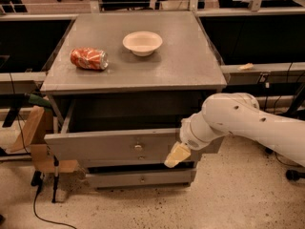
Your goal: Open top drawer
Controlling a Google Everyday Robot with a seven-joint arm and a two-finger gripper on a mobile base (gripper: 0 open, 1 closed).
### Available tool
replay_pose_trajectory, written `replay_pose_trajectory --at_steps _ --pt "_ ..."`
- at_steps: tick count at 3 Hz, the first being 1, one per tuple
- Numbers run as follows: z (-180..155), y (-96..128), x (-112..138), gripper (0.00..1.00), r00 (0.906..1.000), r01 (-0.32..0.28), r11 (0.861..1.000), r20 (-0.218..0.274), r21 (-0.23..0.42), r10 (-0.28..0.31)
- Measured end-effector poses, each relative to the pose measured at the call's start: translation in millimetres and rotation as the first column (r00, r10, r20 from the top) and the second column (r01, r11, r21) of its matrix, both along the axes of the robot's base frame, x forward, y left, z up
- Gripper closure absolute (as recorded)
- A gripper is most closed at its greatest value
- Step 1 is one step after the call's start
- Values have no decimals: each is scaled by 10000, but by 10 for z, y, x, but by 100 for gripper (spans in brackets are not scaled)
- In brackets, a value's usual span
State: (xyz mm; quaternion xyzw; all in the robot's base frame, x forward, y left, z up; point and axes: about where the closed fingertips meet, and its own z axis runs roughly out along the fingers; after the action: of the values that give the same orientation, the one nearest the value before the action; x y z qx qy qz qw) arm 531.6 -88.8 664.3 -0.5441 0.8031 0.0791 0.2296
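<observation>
The top drawer point(105, 146) of the grey cabinet stands pulled out, its flat front tilted slightly and a small round knob point(138, 147) at its middle. The dark inside of the drawer shows behind the front. My gripper point(176, 155) is at the end of the white arm, in front of the right part of the drawer front, right of the knob and a little below it. It holds nothing that I can see. Two shorter drawer fronts point(140, 178) sit below, closed.
On the cabinet top point(190, 66) lie a crushed red can point(89, 58) at the left and a white bowl point(142, 42) at the middle back. A cardboard piece and a stand point(38, 142) are at the cabinet's left. Dark desks run behind.
</observation>
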Motion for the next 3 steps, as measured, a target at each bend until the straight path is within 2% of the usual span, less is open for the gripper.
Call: replay_pose_trajectory --at_steps 1,3 --pt "-35 -60 -106 41 9998 -103 9999 -150 -109 101" --pt "119 -60 -106 87 9998 -103 9999 -150 -109 101"
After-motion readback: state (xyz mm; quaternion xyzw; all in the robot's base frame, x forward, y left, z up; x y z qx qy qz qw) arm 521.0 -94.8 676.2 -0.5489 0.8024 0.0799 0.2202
